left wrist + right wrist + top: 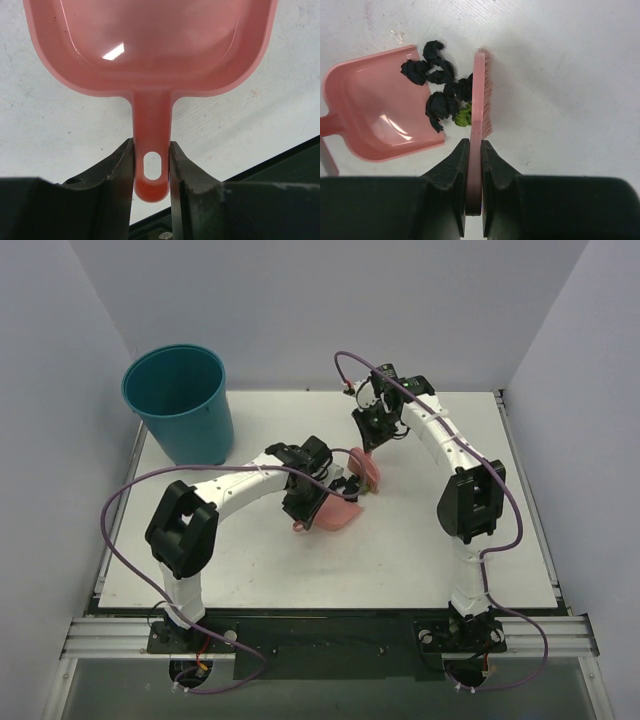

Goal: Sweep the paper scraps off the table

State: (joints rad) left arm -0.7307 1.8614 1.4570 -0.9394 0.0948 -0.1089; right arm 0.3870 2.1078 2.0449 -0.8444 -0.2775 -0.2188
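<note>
Several black paper scraps (437, 85) and one olive-green scrap (464, 116) lie on the white table (420, 560), bunched between the pink brush (480, 95) and the open mouth of the pink dustpan (375, 120). Some black scraps touch the pan's lip. My right gripper (475, 146) is shut on the brush handle, bristles on the table. My left gripper (151, 150) is shut on the dustpan handle; the pan (150, 45) looks empty inside in that view. From above, brush (368, 470), pan (338, 512) and scraps (352, 486) meet mid-table.
A teal bucket (180, 400) stands at the table's far left corner. Pale walls enclose the table on three sides. The table's dark front rail (280, 160) shows well in front of the left gripper. Purple cables loop off both arms.
</note>
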